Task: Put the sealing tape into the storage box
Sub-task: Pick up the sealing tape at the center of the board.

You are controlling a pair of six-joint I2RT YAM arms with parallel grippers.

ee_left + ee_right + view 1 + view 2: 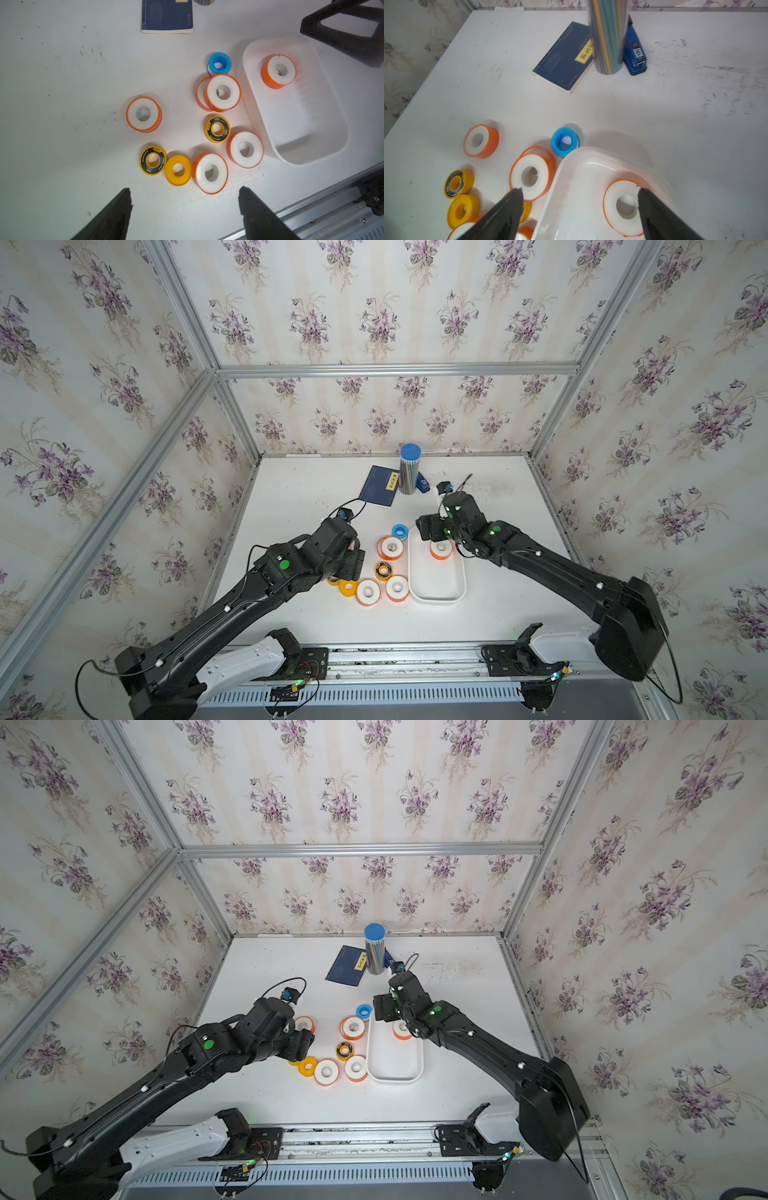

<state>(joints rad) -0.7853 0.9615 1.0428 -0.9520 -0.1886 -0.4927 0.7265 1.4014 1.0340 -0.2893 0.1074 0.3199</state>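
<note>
My left gripper (185,190) hangs wide apart with nothing between its fingers, over bare table (62,83) just short of three tape rolls packed in a row: the outer yellow-and-black roll (153,160), the plain yellow roll (178,170) and the near orange roll (211,173). Past those I see the orange roll by the box (245,149), just beside the long wall of the storage box (301,116). Beyond it are the inner yellow-and-black roll (217,128), the two stacked orange rolls (223,92) and the blue-and-white roll (219,63) near the box's far corner. The lone orange roll (143,114) lies flat, apart from the rest. My right gripper (579,190) is spread just as wide and straddles the box's wall. One finger is over the boxed orange roll (613,193), which lies flat at the box's far end, and the other is outside over the table rolls. It clasps nothing; that finger does not touch the roll. One roll is in and nine are on the table. Farther back are the dark blue notebook (560,60), the tall cylinder (609,37) upright beside it, and a blue stapler (634,54) just beside the cylinder.
</note>
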